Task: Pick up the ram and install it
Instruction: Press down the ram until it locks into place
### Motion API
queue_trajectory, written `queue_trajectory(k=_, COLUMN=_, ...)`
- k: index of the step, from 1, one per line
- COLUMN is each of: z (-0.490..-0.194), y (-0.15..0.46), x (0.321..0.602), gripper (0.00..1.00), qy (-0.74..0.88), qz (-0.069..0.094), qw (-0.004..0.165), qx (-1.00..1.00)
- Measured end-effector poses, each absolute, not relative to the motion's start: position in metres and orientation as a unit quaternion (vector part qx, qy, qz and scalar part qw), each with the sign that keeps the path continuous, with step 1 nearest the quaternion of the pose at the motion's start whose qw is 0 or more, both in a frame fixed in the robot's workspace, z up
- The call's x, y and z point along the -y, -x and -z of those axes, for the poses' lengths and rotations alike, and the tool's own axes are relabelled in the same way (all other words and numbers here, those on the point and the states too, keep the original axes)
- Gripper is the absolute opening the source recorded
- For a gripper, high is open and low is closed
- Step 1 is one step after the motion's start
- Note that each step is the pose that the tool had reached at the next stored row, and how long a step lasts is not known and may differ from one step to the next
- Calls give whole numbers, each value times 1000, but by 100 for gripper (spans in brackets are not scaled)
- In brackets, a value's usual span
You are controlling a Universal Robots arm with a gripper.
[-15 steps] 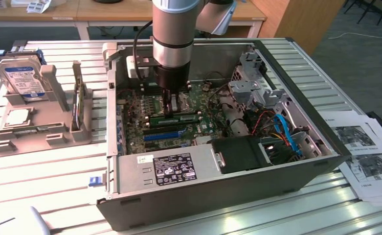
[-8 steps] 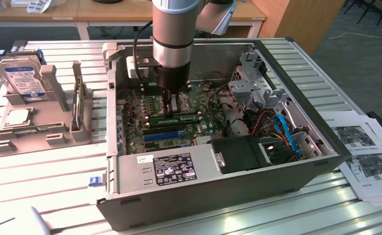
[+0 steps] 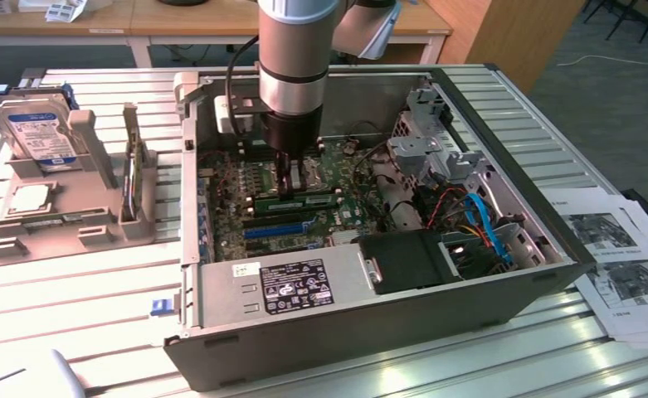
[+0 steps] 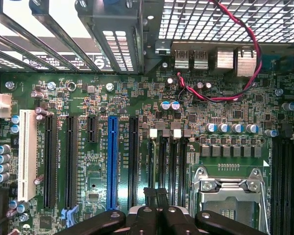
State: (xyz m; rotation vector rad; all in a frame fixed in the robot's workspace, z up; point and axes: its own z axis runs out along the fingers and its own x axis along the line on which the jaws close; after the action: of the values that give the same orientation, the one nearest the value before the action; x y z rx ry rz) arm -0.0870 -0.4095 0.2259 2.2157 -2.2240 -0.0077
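Note:
The ram (image 3: 307, 201), a long thin green stick, stands on edge in a slot on the motherboard inside the open computer case (image 3: 335, 332). My gripper (image 3: 290, 184) reaches straight down into the case, its fingertips at about the middle of the ram's length. I cannot tell if they touch it. In the wrist view the black fingers (image 4: 150, 196) are shut together with nothing between them, right over the black memory slots (image 4: 167, 161).
A blue slot (image 3: 274, 230) (image 4: 112, 161) lies beside the memory slots. The CPU socket (image 4: 230, 196), a red cable (image 4: 225, 98) and drive cages (image 3: 435, 141) crowd the case. A hard drive (image 3: 41, 133) stands in a grey holder outside. Papers (image 3: 622, 282) lie on the table.

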Motion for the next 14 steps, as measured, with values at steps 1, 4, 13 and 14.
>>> queue_trajectory(k=1, z=-226, y=87, x=409, gripper=10, qy=-706, qz=2, qw=1, qx=708)
queue_trajectory(k=4, z=-226, y=87, x=409, gripper=10, qy=-706, qz=3, qw=1, qx=708)
queue_trajectory(k=13, z=-225, y=87, x=409, gripper=10, qy=-706, qz=3, qw=1, qx=708)
queue_trajectory(k=14, z=-225, y=87, x=409, gripper=10, qy=-706, qz=2, qw=1, qx=708)
